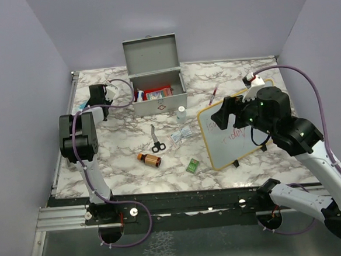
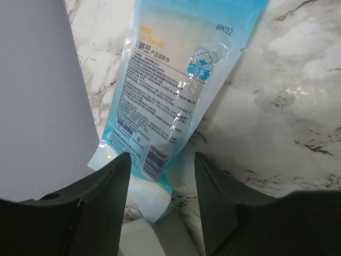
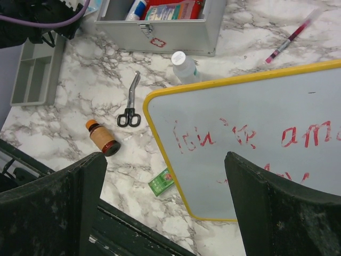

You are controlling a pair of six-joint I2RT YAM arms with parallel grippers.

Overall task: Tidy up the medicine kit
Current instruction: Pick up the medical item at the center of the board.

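Left arm: your left gripper (image 2: 161,157) has its jaws part-way apart over the near end of a blue-and-white swab packet (image 2: 165,90) lying on the marble table (image 2: 287,106). A pale block (image 2: 149,234) sits low between the jaws, and you cannot tell whether they press on it.
Right arm: your right gripper (image 3: 165,157) is spread wide and carries nothing, hanging above the yellow-framed whiteboard (image 3: 256,149).
Kit place: the medicine kit (image 1: 174,103) stands at the far middle of the table, with your left gripper just to its left.
Kit look: grey metal, its lid (image 1: 152,53) thrown back upright, with a latch and a red-white diamond emblem on the front wall.
Done: something red and a few blue-white items already lie inside, so you can judge the packing as begun.
Outstanding: scissors (image 1: 155,139), brown bottle (image 1: 150,159), green box (image 1: 192,166), clear bottle (image 1: 182,113), sachets (image 1: 181,133) and pen (image 1: 215,94) lie loose on the table. The divided tray (image 3: 34,74) sits beside the kit, outside it. Most of the work looks to be ahead of you.
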